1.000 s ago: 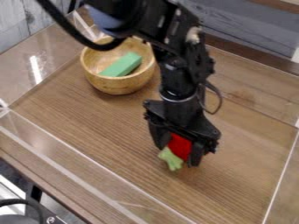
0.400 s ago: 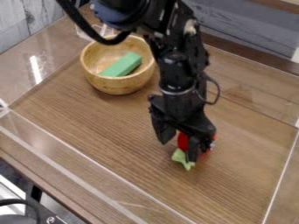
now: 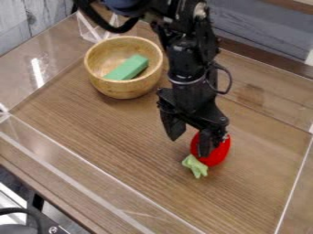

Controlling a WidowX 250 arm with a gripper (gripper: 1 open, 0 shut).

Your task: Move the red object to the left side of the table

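Bare table [image 3: 86,137] lies open leftward, seemingly only the wooden bowl [image 3: 123,71] obstructing

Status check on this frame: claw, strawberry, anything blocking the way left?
Claw open, above the strawberry, not gripping. Strawberry lying on the table, right of centre. Bowl with green block at far left; near path open.

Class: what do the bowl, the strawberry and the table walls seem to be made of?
Bowl: pale matte wood, probably; faint grain shows.
Strawberry: likely soft plush or felt; uniform bright red, with a green stem.
Walls: clear acrylic or similar; see-through with glossy reflections.
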